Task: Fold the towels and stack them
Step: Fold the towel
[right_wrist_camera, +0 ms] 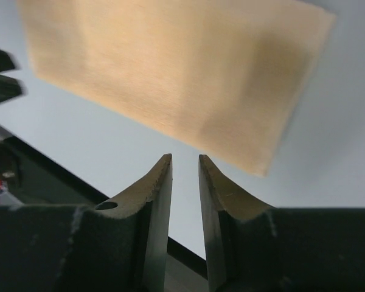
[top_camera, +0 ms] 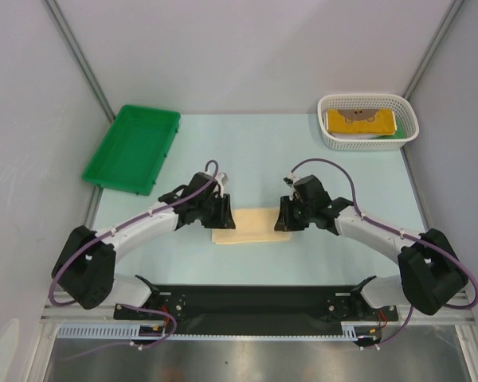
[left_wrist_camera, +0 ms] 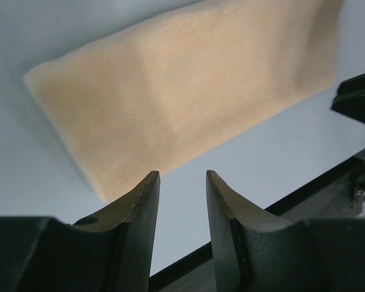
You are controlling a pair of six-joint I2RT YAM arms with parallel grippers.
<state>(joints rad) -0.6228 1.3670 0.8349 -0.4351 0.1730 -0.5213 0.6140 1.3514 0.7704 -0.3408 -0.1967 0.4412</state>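
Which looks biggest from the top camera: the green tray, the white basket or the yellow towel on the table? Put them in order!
1. Green tray
2. White basket, about as wide as the tray but much shallower.
3. Yellow towel, smallest, though its ends are partly covered.

Pale blue-green table [top_camera: 255,151] between plain grey walls [top_camera: 247,48]. At the far left corner, green plastic tray [top_camera: 132,151], set slightly askew. At the far right corner, white mesh basket [top_camera: 368,142]. Along the near edge, metal strip [top_camera: 247,362].
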